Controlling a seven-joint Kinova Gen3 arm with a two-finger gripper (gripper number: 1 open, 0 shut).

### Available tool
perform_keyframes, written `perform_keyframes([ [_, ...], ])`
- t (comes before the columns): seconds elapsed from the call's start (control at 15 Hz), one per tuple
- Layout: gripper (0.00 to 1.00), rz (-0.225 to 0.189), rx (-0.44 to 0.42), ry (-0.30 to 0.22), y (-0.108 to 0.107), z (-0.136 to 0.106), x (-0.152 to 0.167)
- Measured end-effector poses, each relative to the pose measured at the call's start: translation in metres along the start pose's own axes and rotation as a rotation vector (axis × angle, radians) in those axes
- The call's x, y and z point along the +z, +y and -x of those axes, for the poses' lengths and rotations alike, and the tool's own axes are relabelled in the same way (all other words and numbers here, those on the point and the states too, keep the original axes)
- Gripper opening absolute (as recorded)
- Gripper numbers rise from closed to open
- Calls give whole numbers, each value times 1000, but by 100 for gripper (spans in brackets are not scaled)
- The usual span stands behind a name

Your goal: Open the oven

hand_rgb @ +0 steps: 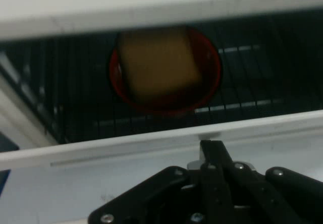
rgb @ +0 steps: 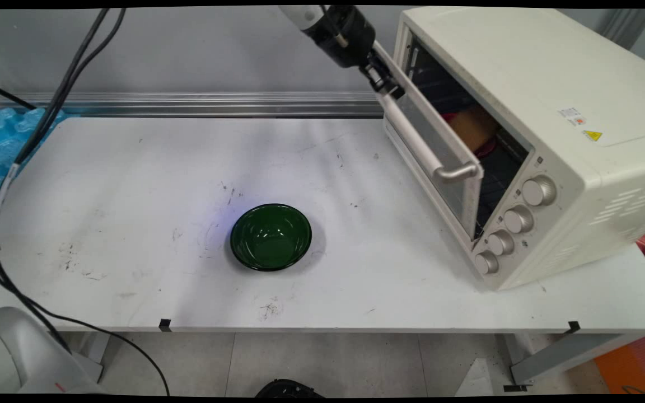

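Observation:
A cream toaster oven [rgb: 557,106] stands at the right of the table with its glass door [rgb: 440,151] partly ajar. My gripper [rgb: 385,85] sits at the far upper corner of the door, above the handle bar [rgb: 412,137]. In the hand view the gripper [hand_rgb: 212,147] is shut, its tip against the door's top edge [hand_rgb: 126,146]. Through the gap I see the wire rack inside, with a red dish [hand_rgb: 208,90] carrying a yellow-brown block [hand_rgb: 159,65]. The same dish [rgb: 486,149] and block [rgb: 472,127] show through the gap in the main view.
An empty dark green bowl [rgb: 271,236] rests near the table's middle. Several knobs [rgb: 515,219] line the oven's front right. Black cables [rgb: 42,123] hang at the left, over blue bubble wrap [rgb: 0,140] beside the table.

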Motion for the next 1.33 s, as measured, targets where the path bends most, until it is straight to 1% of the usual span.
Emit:
perform_keyframes([
  [0.33, 0, 11, -2, -42, 5, 22, -9],
  [0.73, 0, 18, 0, -80, 11, 44, -17],
  [1.33, 0, 13, -2, -117, 14, 73, -21],
])
